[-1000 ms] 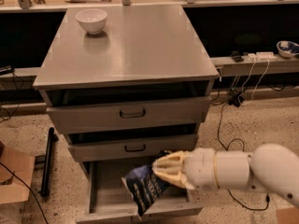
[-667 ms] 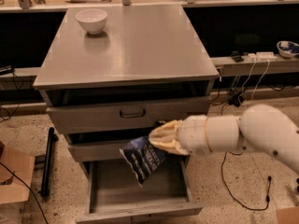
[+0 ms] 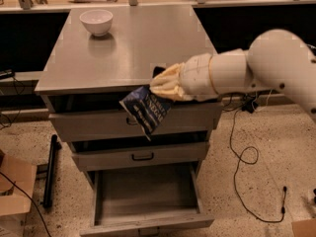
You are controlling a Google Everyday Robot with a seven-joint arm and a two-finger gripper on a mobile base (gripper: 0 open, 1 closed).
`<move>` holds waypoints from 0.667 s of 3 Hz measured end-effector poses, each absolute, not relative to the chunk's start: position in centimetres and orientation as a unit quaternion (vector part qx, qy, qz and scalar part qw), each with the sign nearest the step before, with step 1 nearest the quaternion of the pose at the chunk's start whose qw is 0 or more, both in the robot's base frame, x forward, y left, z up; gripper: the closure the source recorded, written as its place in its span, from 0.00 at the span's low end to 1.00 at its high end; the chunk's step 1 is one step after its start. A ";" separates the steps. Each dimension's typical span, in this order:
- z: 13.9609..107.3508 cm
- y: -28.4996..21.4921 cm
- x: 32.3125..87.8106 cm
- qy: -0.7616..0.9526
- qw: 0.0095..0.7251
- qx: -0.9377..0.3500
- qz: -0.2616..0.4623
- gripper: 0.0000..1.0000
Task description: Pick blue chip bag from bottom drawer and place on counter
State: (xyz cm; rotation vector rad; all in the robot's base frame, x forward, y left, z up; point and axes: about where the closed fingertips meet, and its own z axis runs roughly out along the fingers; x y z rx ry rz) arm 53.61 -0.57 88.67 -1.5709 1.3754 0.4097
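Mid-carry, the gripper (image 3: 159, 86) at frame centre clenches the bag (image 3: 146, 110), which dangles just below the counter (image 3: 133, 43) edge (bottom drawer (image 3: 143, 194) gapes bare at the lower frame), so next it probably needs lifting over the top, then release.

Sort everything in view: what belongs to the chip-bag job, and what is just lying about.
Job: blue chip bag, gripped by the pincer at the front edge of the counter; bottom drawer, pulled open.
Lying about: white bowl on the counter; cardboard box and cable on the floor.
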 end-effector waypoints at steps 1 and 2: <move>96.0 0.3 56.5 0.525 0.512 -0.670 0.115 1.00; 101.4 2.0 59.4 0.495 0.518 -0.693 0.083 1.00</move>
